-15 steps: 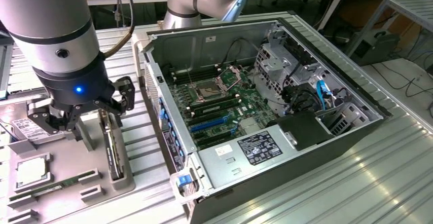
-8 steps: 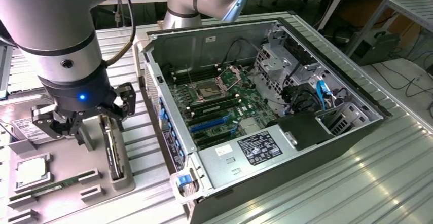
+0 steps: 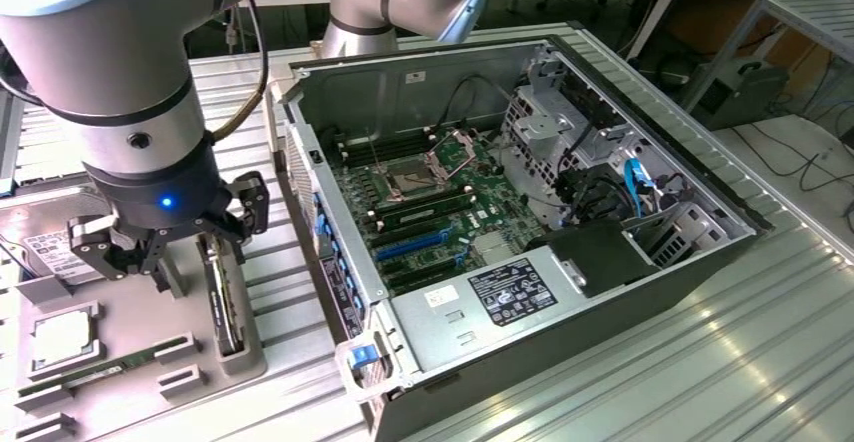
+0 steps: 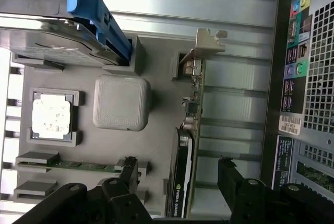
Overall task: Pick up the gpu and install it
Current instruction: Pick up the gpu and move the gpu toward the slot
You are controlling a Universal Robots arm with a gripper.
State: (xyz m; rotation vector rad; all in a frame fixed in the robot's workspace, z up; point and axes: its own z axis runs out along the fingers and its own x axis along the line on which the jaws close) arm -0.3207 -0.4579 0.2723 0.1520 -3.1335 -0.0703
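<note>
The gpu stands on edge in a slot of the grey holder tray, green board edge showing, with its silver bracket at the far end. In the exterior view the gpu sits at the tray's side nearest the computer case. My gripper hovers over it, open, one black finger on each side of the card with gaps between. My gripper holds nothing.
The open computer case lies at the exterior view's right, its motherboard and blue slots exposed. The tray also holds a hard drive with a blue caddy, a CPU, a RAM stick and a grey block.
</note>
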